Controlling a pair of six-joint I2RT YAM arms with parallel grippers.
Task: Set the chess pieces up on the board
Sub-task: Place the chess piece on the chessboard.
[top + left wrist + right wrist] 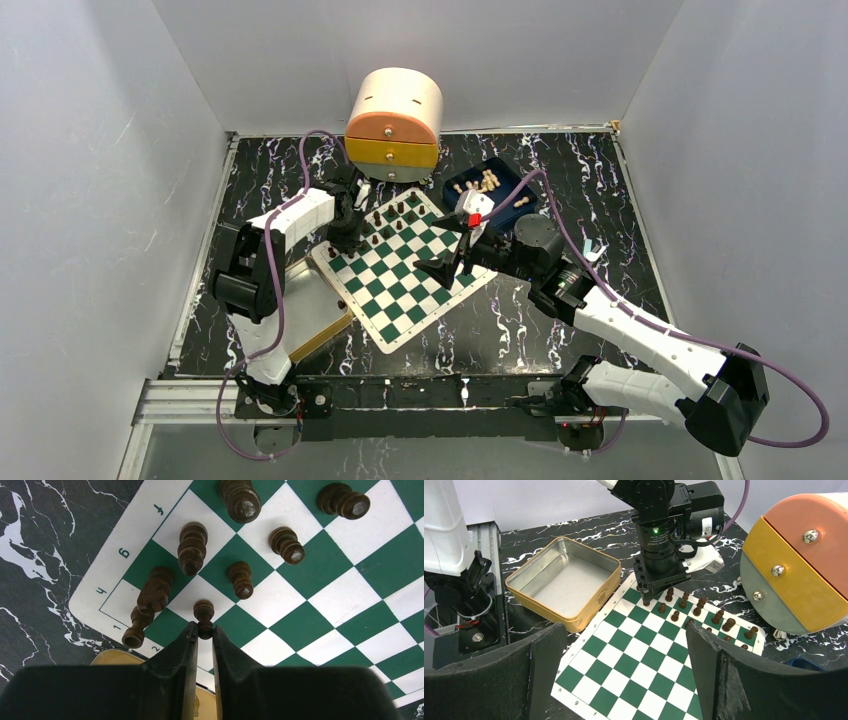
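— Which arm was nearer the work?

— The left one. From the overhead view, the left gripper (346, 236) hung over the 10 o'clock corner of the chessboard (412, 300). That was beside the rows of dark pieces (398, 215) along the far edge.

— Was it holding anything?

— A dark pawn (203, 611). Through the left wrist camera the two fingers were pressed almost together, with the pawn's lower end nipped between the tips. The pawn pointed straight out at 12 o'clock from them, its long axis in line with the fingers, over a white square by the board's corner.

— Was it down on the square?

— I couldn't tell whether its base touched. I'd judge the next move was to part the fingers and back off along the same line, because other dark pieces sat close at 10 and 1 o'clock.

— And the other arm?

— The right gripper (447, 262) hovered at the board's 3 o'clock edge, spread wide and holding nothing. The pale pieces (488, 181) lay in the blue tray (455, 180), at about 1 o'clock from it and well apart from the left arm.
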